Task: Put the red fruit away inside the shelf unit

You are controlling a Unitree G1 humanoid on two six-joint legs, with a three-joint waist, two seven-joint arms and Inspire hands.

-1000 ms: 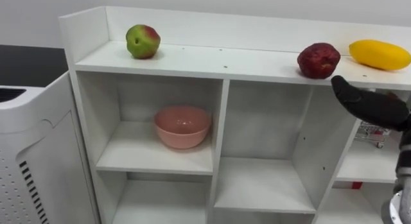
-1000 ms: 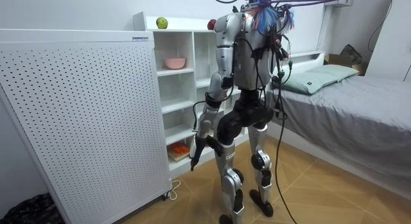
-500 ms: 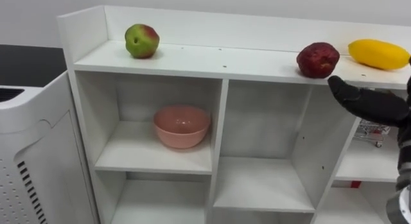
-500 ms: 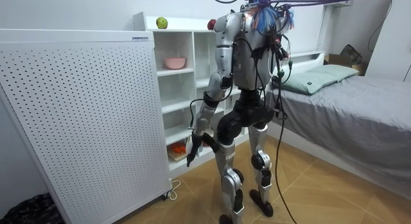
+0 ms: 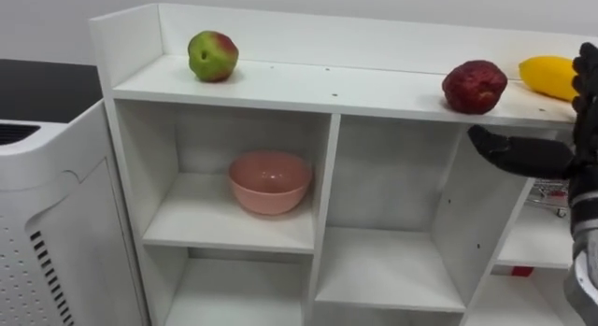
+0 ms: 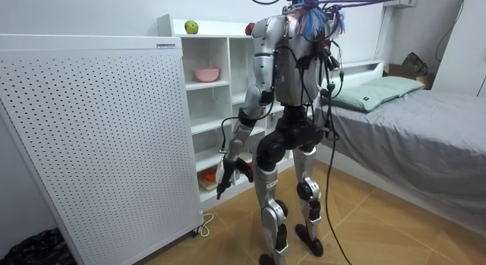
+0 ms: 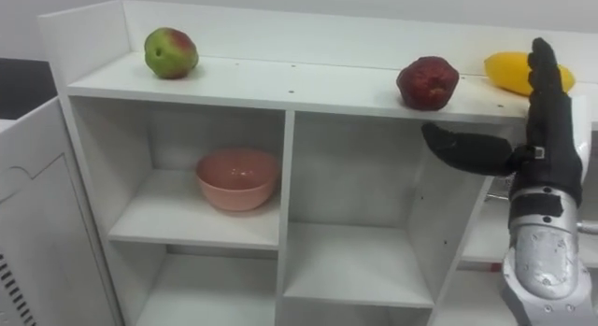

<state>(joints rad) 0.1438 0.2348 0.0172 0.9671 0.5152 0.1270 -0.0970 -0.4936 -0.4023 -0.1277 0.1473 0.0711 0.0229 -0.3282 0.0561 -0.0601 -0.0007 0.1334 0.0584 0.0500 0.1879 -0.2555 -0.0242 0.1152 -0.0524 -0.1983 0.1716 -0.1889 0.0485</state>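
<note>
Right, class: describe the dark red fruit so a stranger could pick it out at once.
Look at the top board of the white shelf unit, where three fruits sit. The dark red fruit is the middle one, between the green-and-red apple and the yellow fruit. It alone is deep red and lumpy.

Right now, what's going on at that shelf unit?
The robot stands facing the white closet. Its right hand is raised beside the top shelf, fingers straight and holding nothing, just in front of the yellow fruit and right of the dark red fruit. The apple sits far left, a pink bowl below it. The left hand hangs low.
</note>
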